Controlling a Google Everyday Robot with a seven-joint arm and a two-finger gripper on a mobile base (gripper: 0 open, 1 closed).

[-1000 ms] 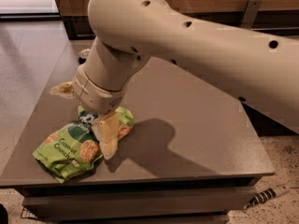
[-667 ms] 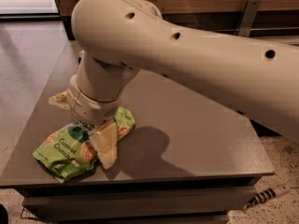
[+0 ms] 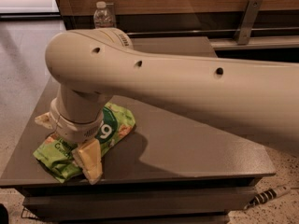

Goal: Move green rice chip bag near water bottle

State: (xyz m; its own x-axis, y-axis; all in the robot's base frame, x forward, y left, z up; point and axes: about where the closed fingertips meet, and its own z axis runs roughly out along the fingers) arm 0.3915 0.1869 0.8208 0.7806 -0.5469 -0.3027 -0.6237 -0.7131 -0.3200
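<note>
Pincer (image 3: pixel 66 141) over green rice chip bag (image 3: pixel 114 125) on bench (image 3: pixel 187 143)
Fingers (image 3: pixel 89 160) spread wide astride it; water bottle (image 3: pixel 103 17) well behind.

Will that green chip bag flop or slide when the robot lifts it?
Probably floppy: the green rice chip bag looks crinkled. Likely light, so it may slide on the smooth table. The gripper sits directly over it.

On the table (image 3: pixel 196 148), claw (image 3: pixel 66 141) over rice chip bag (image 3: pixel 119 122) front-left, water bottle (image 3: pixel 103 17) behind.
</note>
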